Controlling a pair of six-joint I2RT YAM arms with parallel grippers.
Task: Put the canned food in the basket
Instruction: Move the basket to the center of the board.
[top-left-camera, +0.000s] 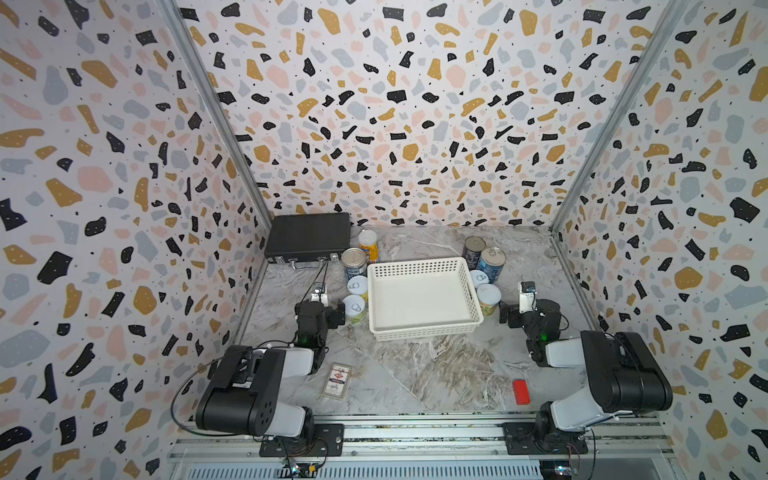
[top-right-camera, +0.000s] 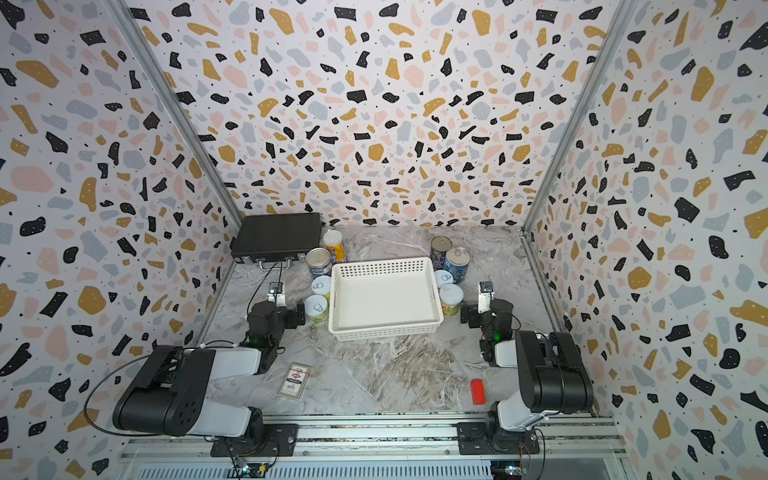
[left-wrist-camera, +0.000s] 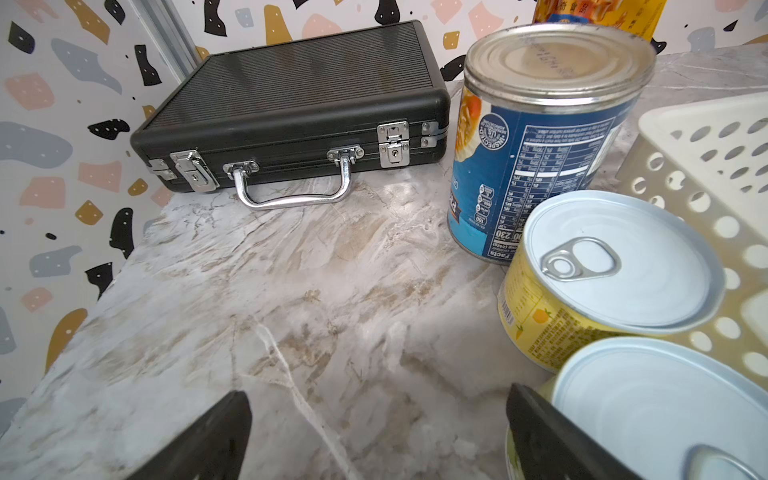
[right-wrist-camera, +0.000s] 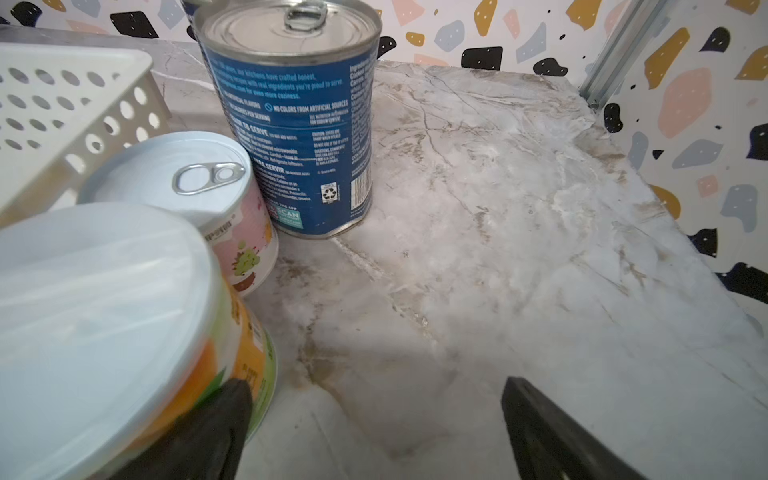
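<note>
Marble table (top-left-camera: 436, 374): cans (top-left-camera: 354, 308) flank the basket (top-left-camera: 428, 332), beside the wide-open left tool (left-wrist-camera: 378, 411) and right tool (right-wrist-camera: 376, 390).

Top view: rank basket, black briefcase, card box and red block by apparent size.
1. white basket
2. black briefcase, which sits farther back, so the gap to the basket is unsure
3. flat card box
4. red block

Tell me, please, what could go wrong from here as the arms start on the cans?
The right gripper is open with the lidded can outside it, close beside one finger; a sideways move may shove it into the pink can.
By the open left gripper, the nearest can crowds the yellow can and the basket; a finger may find little room.
</note>
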